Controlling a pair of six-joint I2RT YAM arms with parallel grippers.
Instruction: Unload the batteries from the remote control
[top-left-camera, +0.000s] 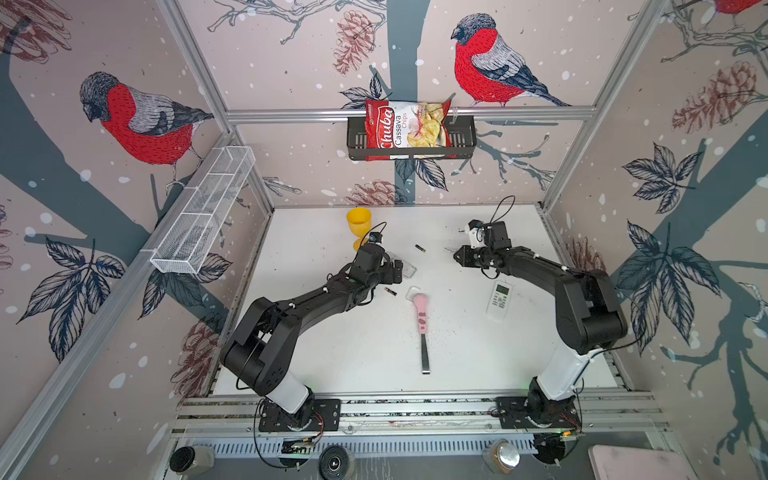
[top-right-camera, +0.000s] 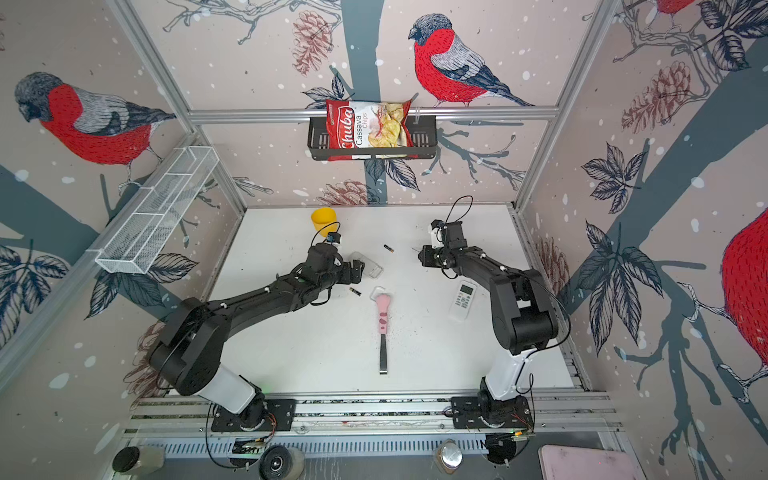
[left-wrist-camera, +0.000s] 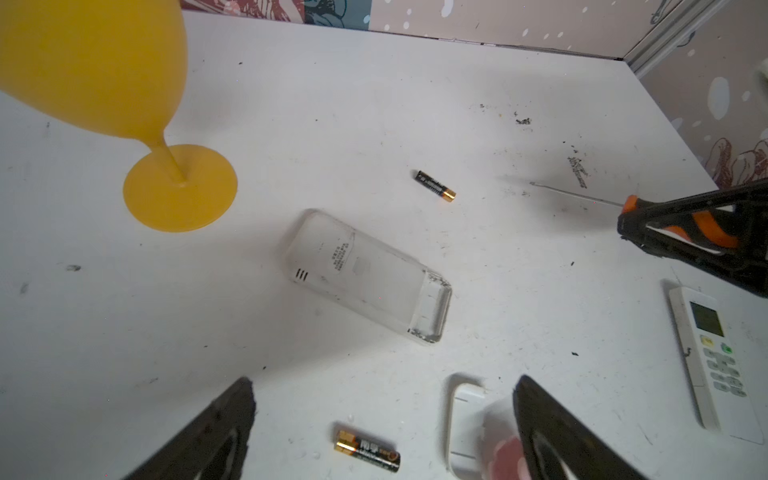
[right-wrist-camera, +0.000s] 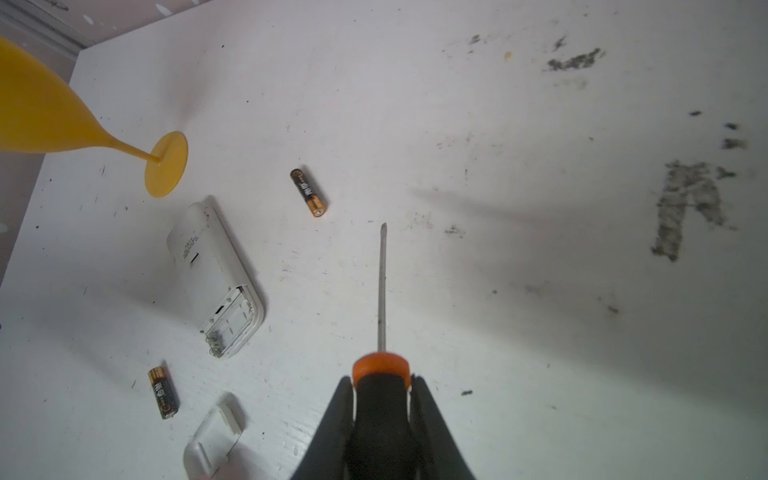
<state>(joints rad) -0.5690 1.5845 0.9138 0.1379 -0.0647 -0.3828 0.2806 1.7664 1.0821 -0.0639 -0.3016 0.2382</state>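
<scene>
Two batteries (left-wrist-camera: 435, 186), slim, black, gold-orange-ended, lie loose on the tabletop (left-wrist-camera: 498, 291), flanking the opened remote control (left-wrist-camera: 365, 276). Left tool (left-wrist-camera: 384, 380) gapes wide, empty; right tool (right-wrist-camera: 382, 384) is clamped on the one screwdriver (right-wrist-camera: 380, 363).

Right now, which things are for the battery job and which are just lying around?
For the job: two batteries, open remote, its cover, screwdriver.
Just lying about: yellow goblet, other remote, pink-handled tool, chips bag.

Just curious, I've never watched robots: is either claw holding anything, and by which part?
The right gripper grips the screwdriver by its black handle, just behind the orange collar. The left gripper is open and empty.
</scene>
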